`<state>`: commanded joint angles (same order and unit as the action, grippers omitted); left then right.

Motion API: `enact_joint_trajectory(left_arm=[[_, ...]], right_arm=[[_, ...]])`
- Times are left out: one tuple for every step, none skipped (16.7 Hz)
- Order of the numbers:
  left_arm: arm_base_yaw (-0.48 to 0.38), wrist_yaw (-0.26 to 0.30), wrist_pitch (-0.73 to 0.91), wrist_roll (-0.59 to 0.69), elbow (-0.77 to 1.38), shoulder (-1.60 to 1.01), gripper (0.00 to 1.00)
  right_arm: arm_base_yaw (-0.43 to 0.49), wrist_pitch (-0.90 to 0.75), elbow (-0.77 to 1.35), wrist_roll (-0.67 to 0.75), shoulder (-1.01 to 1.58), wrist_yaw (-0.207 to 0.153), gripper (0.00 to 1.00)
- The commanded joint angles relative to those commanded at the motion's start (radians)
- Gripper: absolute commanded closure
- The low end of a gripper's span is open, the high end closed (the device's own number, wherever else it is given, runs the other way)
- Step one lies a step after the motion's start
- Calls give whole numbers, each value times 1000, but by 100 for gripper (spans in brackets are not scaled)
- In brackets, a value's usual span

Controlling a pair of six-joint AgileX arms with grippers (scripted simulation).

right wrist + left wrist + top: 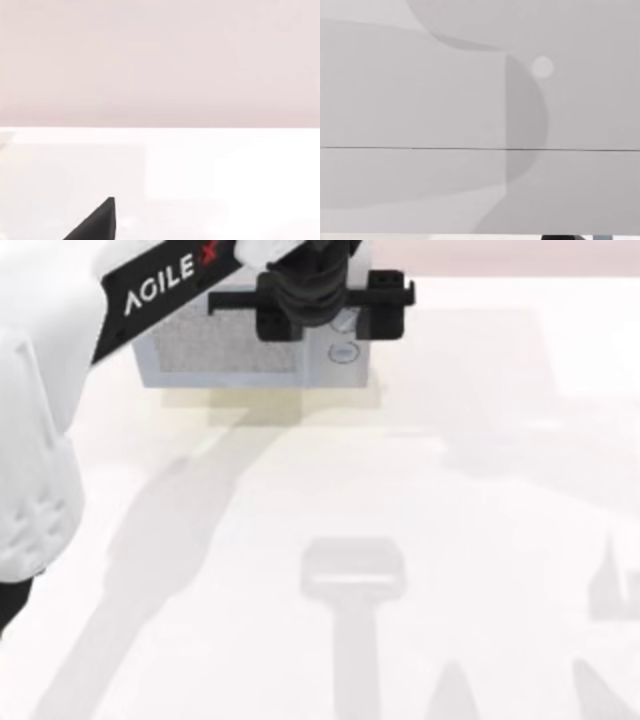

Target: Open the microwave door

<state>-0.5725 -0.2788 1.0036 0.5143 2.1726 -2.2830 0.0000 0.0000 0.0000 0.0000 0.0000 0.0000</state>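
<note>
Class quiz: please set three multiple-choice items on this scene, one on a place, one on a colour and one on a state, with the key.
1. Where is the microwave on the table in the top view? A top edge, left of centre; B middle; C bottom right corner.
2. What colour is its casing? A red; B light grey; C black.
3. How is the microwave door? A swung wide open; B lying on the table; C shut.
Key: 1 A, it sits at the top edge under the left tool; 2 B, its front is pale grey; 3 C, the door lies flush with the front. The right tool shows only a dark tip in its wrist view.
</note>
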Motion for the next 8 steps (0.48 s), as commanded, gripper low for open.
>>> enact_joint_trajectory(left_arm=[[0,0,0,0,0,0,100],[0,0,0,0,0,0,100],[0,0,0,0,0,0,100],[0,0,0,0,0,0,100],[0,0,0,0,0,0,100],[0,0,0,0,0,0,100],[0,0,0,0,0,0,100],[0,0,0,0,0,0,100]], right_arm=[[0,0,0,0,0,0,0],[0,0,0,0,0,0,0],[0,0,0,0,0,0,0],[0,0,0,0,0,0,0],[0,0,0,0,0,0,0],[0,0,0,0,0,0,0],[0,0,0,0,0,0,0],[0,0,0,0,0,0,0]])
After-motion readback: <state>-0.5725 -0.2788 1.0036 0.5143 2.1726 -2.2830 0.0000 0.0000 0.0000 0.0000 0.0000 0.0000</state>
